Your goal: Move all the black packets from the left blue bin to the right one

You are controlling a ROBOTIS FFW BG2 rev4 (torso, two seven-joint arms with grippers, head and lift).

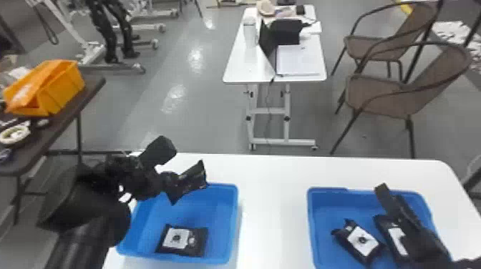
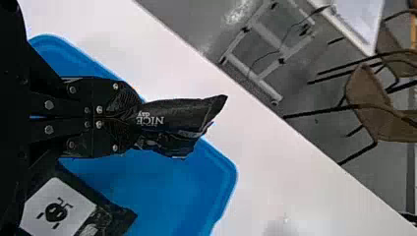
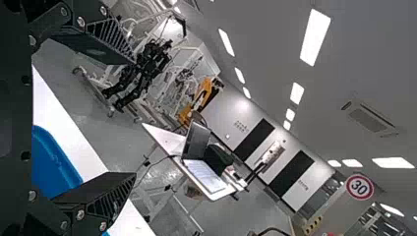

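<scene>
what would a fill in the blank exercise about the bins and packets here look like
The left gripper is shut on a packet, while the right gripper is ____. The left bin and right bin share the colour ____. The number of packets lying in the left bin is ____.

Missing words: open; blue; one.

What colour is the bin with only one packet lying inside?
Blue; the bin shows best in the head view.

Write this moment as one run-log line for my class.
Left tool: shut on black packet, above far edge of left bin | inside: one packet | right bin: two packets visible | right tool: open above it
</scene>
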